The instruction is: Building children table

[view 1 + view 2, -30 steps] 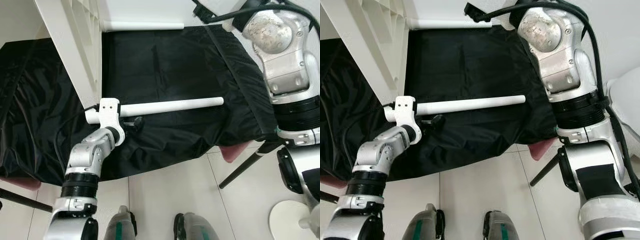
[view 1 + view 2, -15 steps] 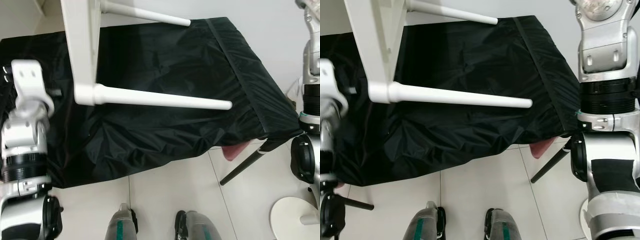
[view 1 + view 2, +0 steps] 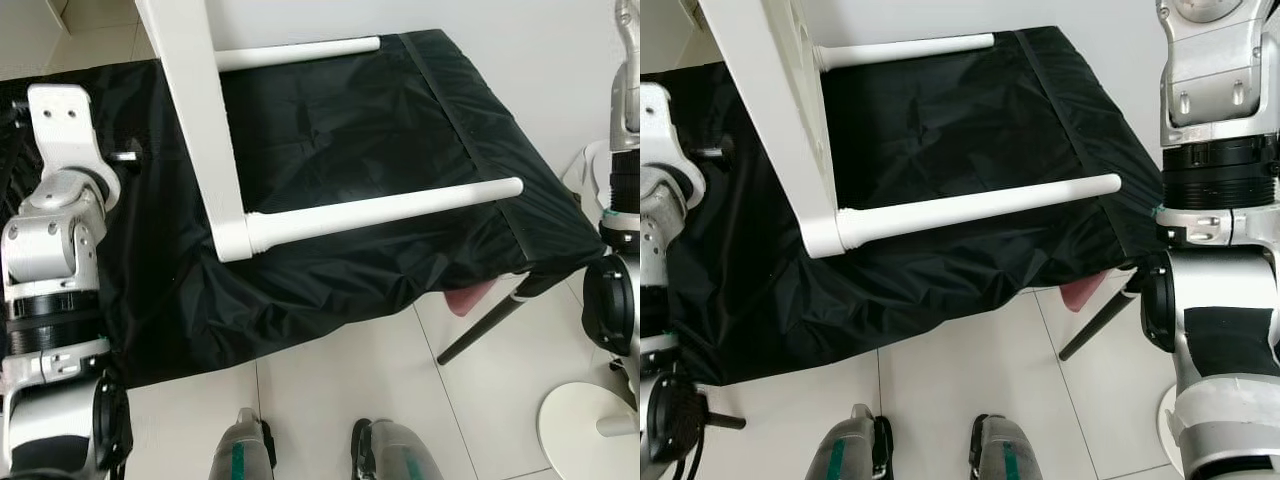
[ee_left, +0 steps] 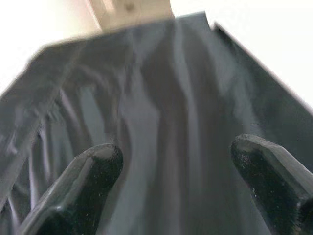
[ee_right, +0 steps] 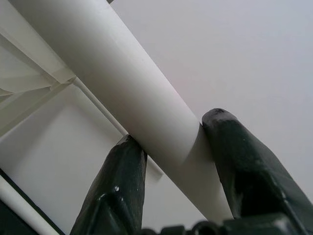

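Clamping a round white table leg (image 5: 122, 93), the right gripper (image 5: 176, 161) is holding the white plastic table (image 3: 200, 130); the left gripper (image 4: 176, 166) is hovering wide apart over black cloth (image 3: 350, 130).

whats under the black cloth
A reddish-pink edge and a dark slanted leg show below the black cloth's right corner. The rest of whatever it covers is hidden.
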Available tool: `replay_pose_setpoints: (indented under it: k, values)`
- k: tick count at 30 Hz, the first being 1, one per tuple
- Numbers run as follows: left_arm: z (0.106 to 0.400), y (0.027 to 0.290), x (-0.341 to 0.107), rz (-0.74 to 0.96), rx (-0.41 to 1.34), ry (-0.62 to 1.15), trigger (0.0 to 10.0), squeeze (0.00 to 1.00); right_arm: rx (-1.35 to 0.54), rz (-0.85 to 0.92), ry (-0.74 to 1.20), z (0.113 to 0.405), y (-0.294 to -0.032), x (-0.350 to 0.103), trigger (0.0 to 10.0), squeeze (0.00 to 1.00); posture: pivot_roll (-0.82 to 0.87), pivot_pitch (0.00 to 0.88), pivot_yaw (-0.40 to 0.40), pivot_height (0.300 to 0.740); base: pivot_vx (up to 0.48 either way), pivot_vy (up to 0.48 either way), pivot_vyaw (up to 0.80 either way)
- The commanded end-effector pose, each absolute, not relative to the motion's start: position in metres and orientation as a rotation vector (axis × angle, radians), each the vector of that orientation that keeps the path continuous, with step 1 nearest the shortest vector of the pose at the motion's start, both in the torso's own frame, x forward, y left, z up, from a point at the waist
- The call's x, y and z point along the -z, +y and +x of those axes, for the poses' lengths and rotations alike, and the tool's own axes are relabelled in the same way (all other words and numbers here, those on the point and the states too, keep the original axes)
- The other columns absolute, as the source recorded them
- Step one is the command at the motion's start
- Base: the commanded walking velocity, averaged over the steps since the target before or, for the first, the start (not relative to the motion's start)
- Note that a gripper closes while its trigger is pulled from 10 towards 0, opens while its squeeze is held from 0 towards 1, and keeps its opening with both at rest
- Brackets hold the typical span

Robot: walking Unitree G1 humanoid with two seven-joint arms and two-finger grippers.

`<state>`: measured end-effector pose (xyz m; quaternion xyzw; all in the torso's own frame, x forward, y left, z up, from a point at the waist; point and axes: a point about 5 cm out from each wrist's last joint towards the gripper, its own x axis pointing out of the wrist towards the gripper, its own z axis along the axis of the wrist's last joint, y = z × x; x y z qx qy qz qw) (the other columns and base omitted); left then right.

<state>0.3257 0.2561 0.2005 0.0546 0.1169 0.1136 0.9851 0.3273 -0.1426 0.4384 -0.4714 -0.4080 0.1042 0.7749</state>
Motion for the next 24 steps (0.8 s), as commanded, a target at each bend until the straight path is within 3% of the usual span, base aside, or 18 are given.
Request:
replay_pose_setpoints:
  k: [1,2,5,7,8,9,10,11,12,13,24]
  values:
    - [0.317,0.251,-0.179,0.184,-0.145,0.325,10.0,1.0,-0.205,-0.923,-0.968,0.321,-0.139,-0.452,0.0,0.0,-0.04,0.072,0.077,0.74,0.0,0.0,0.0]
    - [0.317,0.251,-0.179,0.184,-0.145,0.325,10.0,1.0,-0.205,-0.923,-0.968,0.321,-0.139,-0.452,0.0,0.0,-0.04,0.072,0.077,0.74,0.0,0.0,0.0]
    - [0.287,0.234,-0.149,0.254,0.088,0.477,10.0,1.0,-0.305,-0.984,-0.909,0.33,-0.123,-0.42,0.0,0.0,-0.04,0.099,0.06,0.74,0.0,0.0,0.0]
    - [0.287,0.234,-0.149,0.254,0.088,0.477,10.0,1.0,-0.305,-0.984,-0.909,0.33,-0.123,-0.42,0.0,0.0,-0.04,0.099,0.06,0.74,0.0,0.0,0.0]
    - [0.275,0.229,-0.146,0.264,0.166,0.503,10.0,0.37,-0.344,-0.993,-0.882,0.334,-0.116,-0.406,0.0,0.0,-0.03,0.112,0.052,0.74,0.0,0.0,0.0]
    - [0.266,0.226,-0.148,0.236,0.224,0.516,10.0,0.0,-0.386,-0.996,-0.852,0.336,-0.11,-0.391,0.0,0.0,-0.03,0.12,0.049,0.74,0.0,0.0,0.0]
    - [0.266,0.226,-0.148,0.236,0.224,0.516,10.0,0.0,-0.386,-0.996,-0.852,0.336,-0.11,-0.391,0.0,0.0,-0.03,0.12,0.049,0.74,0.0,0.0,0.0]
    - [0.252,0.221,-0.153,0.193,0.318,0.529,10.0,0.0,-0.43,-1.001,-0.82,0.339,-0.101,-0.374,5.2,0.0,-0.02,0.129,0.046,0.74,0.0,0.0,0.0]
    - [0.248,0.219,-0.154,0.182,0.344,0.535,10.0,0.0,-0.434,-1.006,-0.816,0.34,-0.1,-0.371,5.2,0.0,-0.02,0.132,0.045,0.74,0.0,0.0,0.0]
    - [0.241,0.215,-0.156,0.167,0.397,0.534,10.0,0.0,-0.449,-1.011,-0.807,0.341,-0.097,-0.367,10.0,0.0,-0.02,0.138,0.043,0.74,0.0,0.0,0.0]
    - [0.207,0.18,-0.172,0.051,0.668,0.481,10.0,0.0,-0.5,-1.018,-0.785,0.342,-0.09,-0.354,10.0,0.0,-0.01,0.156,0.027,0.74,0.0,0.0,0.0]
